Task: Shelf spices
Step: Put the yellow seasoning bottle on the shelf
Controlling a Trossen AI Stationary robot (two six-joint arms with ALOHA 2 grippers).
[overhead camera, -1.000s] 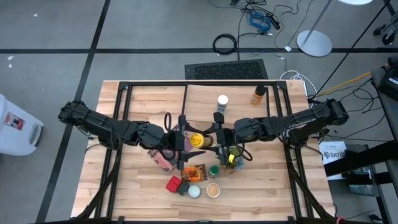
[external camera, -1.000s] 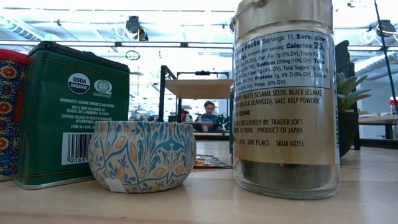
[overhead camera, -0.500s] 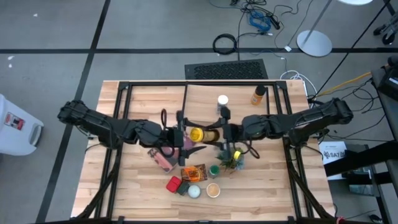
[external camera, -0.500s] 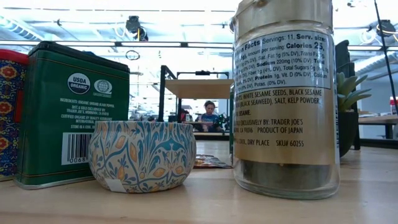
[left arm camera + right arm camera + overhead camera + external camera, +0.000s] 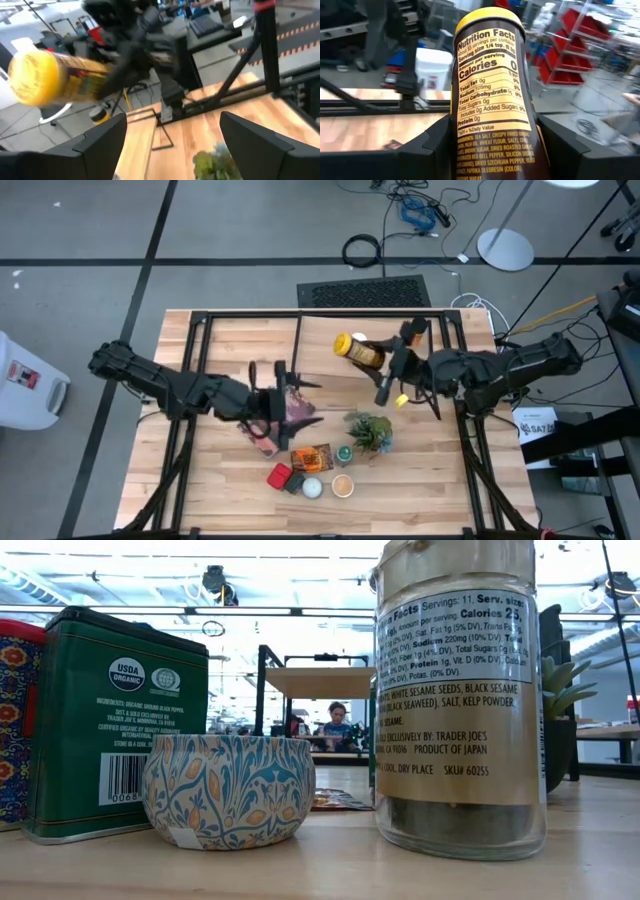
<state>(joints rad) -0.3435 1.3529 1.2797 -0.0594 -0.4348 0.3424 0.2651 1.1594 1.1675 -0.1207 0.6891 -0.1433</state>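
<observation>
- The counter (image 5: 230,480) is a light-wood butcher-block top under a black metal frame; grey flooring with dark seams surrounds it.
- Cables, a dark floor mat and a round white lamp base lie on the floor beyond the far edge.
- In the low view the room behind is a bright open workshop with ceiling lights; a person (image 5: 335,723) sits far off.
- The right claw (image 5: 392,376) is clenched on the yellow-capped jar (image 5: 358,351), holding it tilted above the far middle of the counter, cap pointing away from the arm.
- In the right wrist view this jar (image 5: 490,95) is dark brown with a yellow nutrition label and a yellow cap, between the two dark fingers (image 5: 427,145).
- The left claw (image 5: 287,383) is released, fingers spread wide, above the maroon book (image 5: 283,420) at the counter's middle.
- An orange-brown jar (image 5: 414,332) stands near the far right edge.
- The potted plant (image 5: 368,430) stands right of centre.
- Near the front edge sit an orange packet (image 5: 312,457), a red-topped tin (image 5: 279,476), a white-topped tin (image 5: 312,488), a tan-topped jar (image 5: 343,485) and a green-topped jar (image 5: 344,453), clustered close together.
- The shelf (image 5: 320,680) shows in the low view as a raised wood board on a black frame.
</observation>
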